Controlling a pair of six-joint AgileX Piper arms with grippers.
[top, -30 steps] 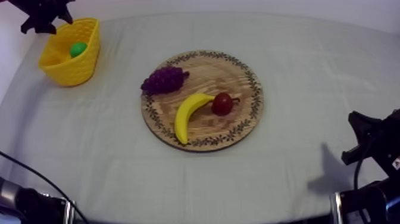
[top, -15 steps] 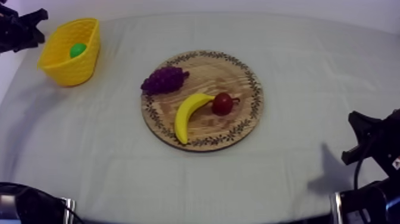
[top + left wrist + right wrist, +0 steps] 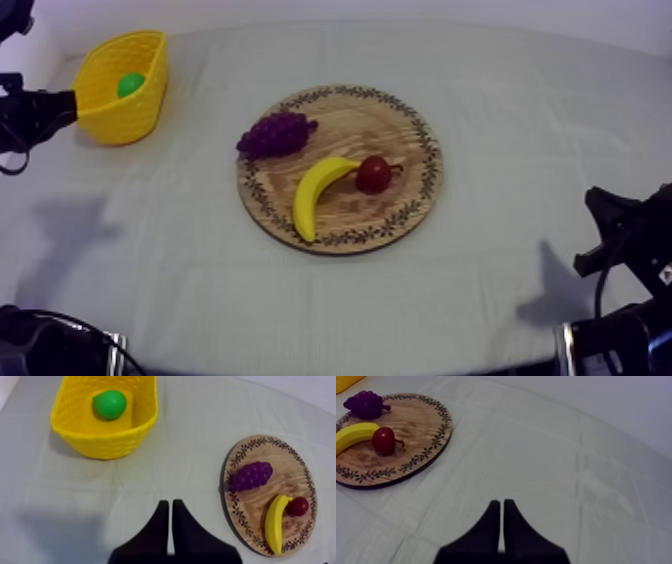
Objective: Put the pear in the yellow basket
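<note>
Far left: the left gripper [image 3: 170, 504] is hovering above the cloth [image 3: 520, 110], just to the left of the yellow basket [image 3: 125, 122]. Its two black fingers are lying pressed together as a narrow wedge, gripping nothing. It is casting a soft shadow [image 3: 65, 225] on the cloth nearer to me.

The basket is sitting at the far left corner of the table. The pear [image 3: 109, 404], green, is resting inside it on the bottom.

Centre: the wooden board [image 3: 395, 125] is lying flat. It is carrying a bunch of grapes [image 3: 275, 133] at its left edge, a banana [image 3: 315, 190] curving toward the near rim, and a small red fruit [image 3: 374, 174] touching the banana's right end.

Right: the cloth is running bare and grey-white, showing faint creases and folds. Beyond its far edge a plain white wall [image 3: 400, 10] is closing off the room.

Near right: the right gripper [image 3: 501, 504] is hanging low over bare cloth, well apart from the board. Its fingers are also lying together, closed on nothing.
</note>
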